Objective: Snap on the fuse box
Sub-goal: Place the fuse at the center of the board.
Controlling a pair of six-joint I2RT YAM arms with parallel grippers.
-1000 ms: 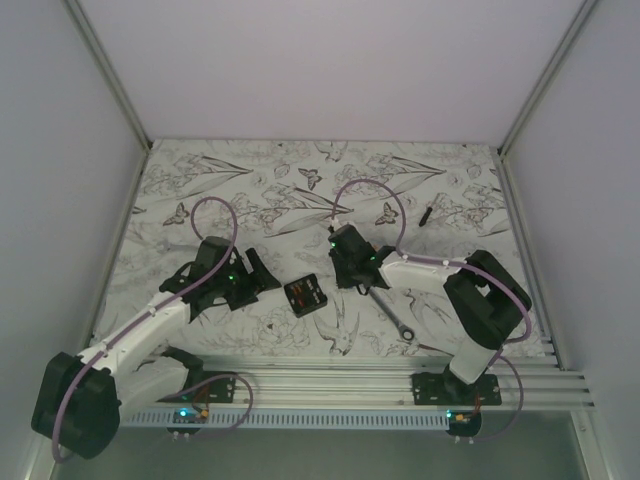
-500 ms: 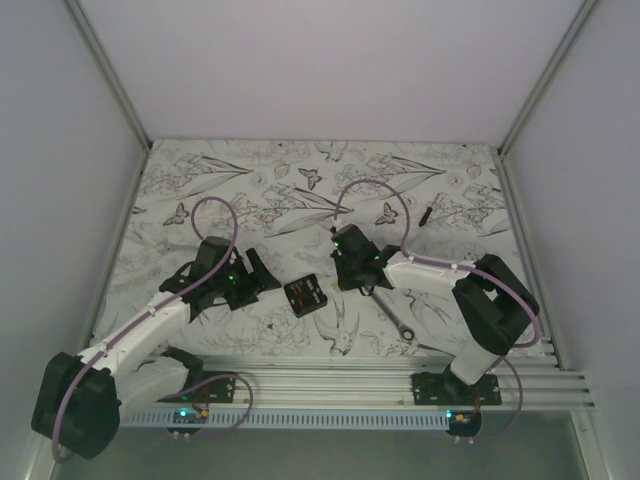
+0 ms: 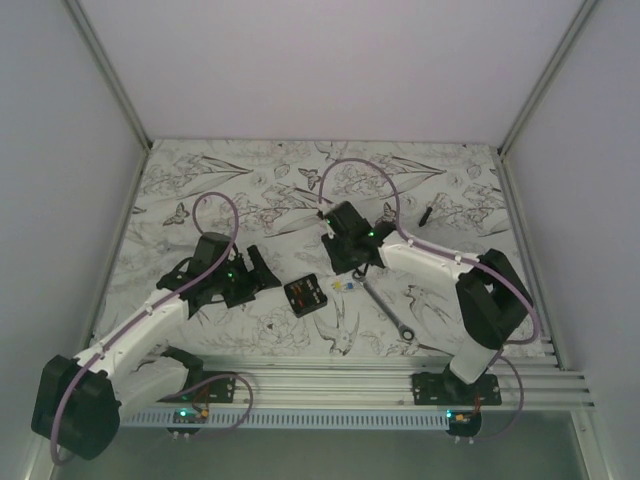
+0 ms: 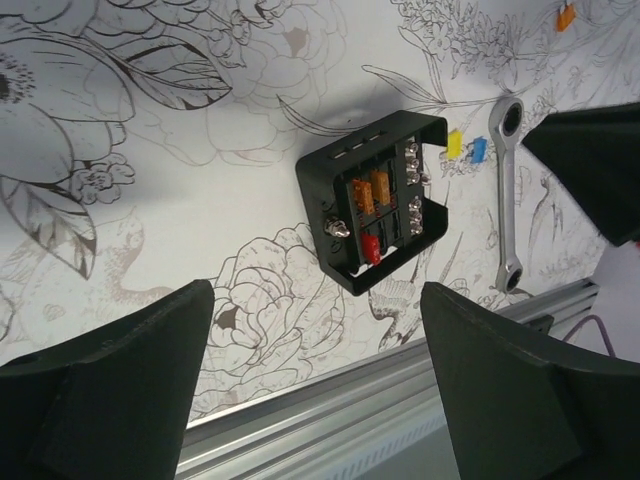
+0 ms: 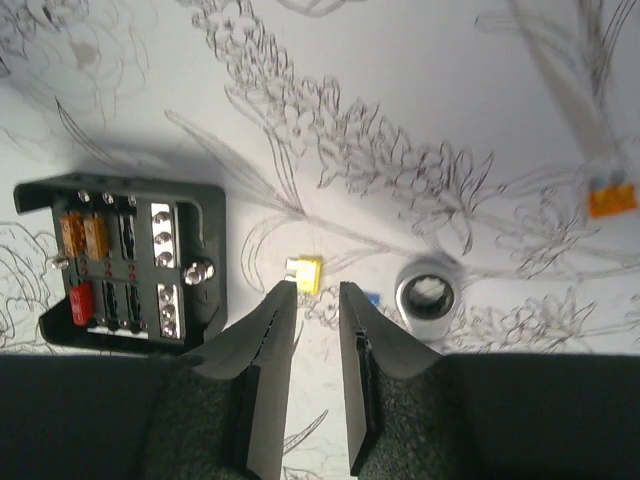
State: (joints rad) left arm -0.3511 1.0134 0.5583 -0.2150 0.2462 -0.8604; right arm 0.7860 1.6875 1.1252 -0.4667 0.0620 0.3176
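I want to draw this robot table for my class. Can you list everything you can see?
small square plastic fuse box: one, black, orange and red fuses inside, between the two grippers
long metal wrench: one, silver, right of the fuse box
loose little plastic fuses: three, yellow and blue by the wrench's ring end, orange farther off
small thin stick: one, black, far right
flower-patterned table cover: one, white with grey drawings, under everything
metal rail: one, silver, near edge
cables: four, purple, one looping over each arm and one by each arm's base
left gripper: one, black, wide open, left of the fuse box
right gripper: one, black, jaws slightly apart, empty, over the yellow fuse
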